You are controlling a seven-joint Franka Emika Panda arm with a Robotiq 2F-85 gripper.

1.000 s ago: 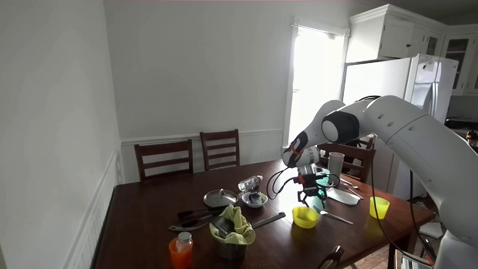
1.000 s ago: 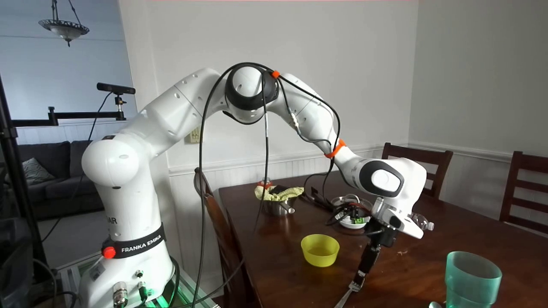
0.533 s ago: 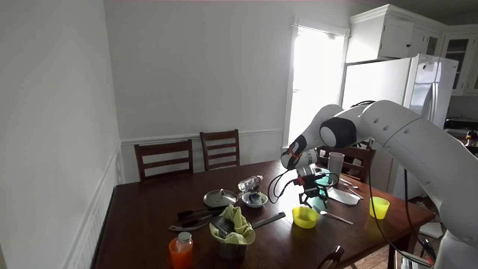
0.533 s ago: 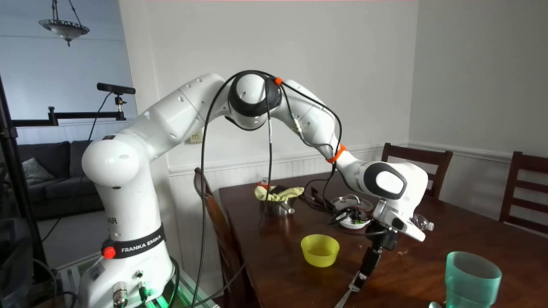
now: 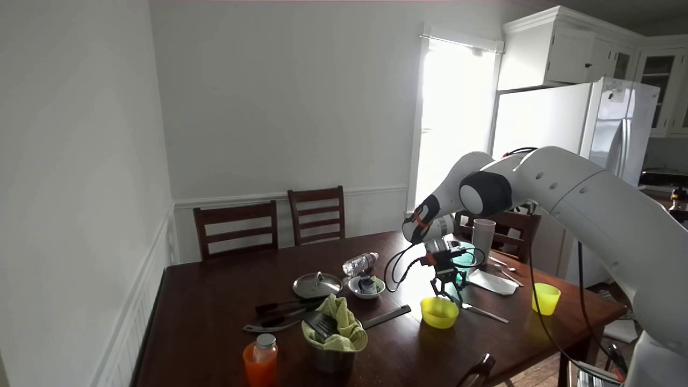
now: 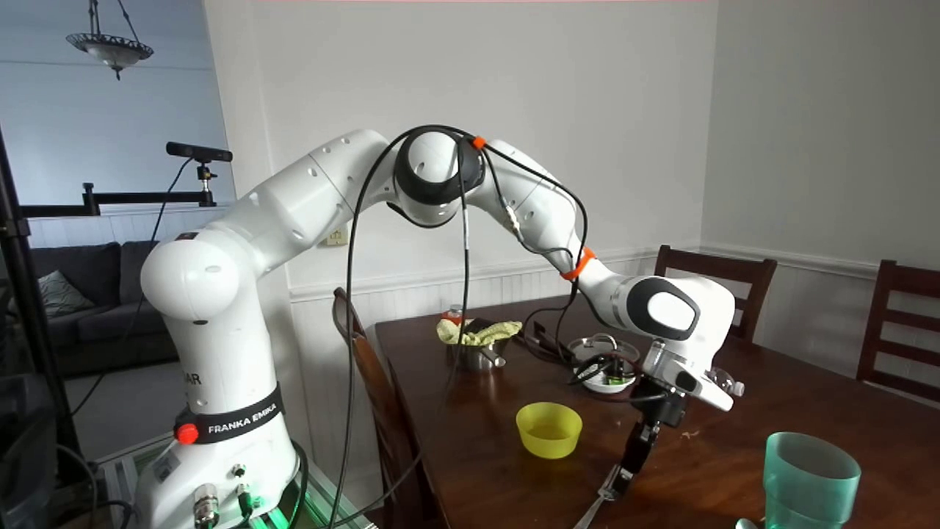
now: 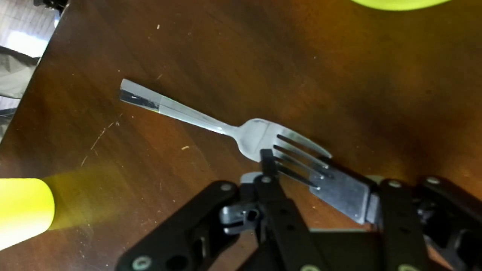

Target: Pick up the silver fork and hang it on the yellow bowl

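The silver fork (image 7: 256, 135) lies on the table, its handle pointing to the upper left in the wrist view. My gripper (image 7: 293, 165) is low over its tine end. The jaws have come partly together but still stand apart, with the tines crossing the gap. One fingertip (image 7: 268, 160) covers the lower edge of the fork's head, and the tine tips overlap the other pad (image 7: 342, 194); whether they touch I cannot tell. Close beside the gripper (image 5: 449, 299) stands the yellow bowl (image 5: 439, 313), upright, and also seen in an exterior view as a yellow bowl (image 6: 548, 433). Only its rim shows in the wrist view.
A taller yellow cup (image 5: 546, 299) stands near the table's edge. A teal cup (image 6: 811, 477) is close to the fork's side of the table. Farther off are a pot (image 5: 333, 359) with a cloth, a lid (image 5: 309, 287), a white bowl (image 5: 376, 290) and a water bottle (image 5: 357, 264).
The arm has sunk slightly and the jaws have drawn closer together around the fork's tine end. Fork and bowl have not visibly moved.
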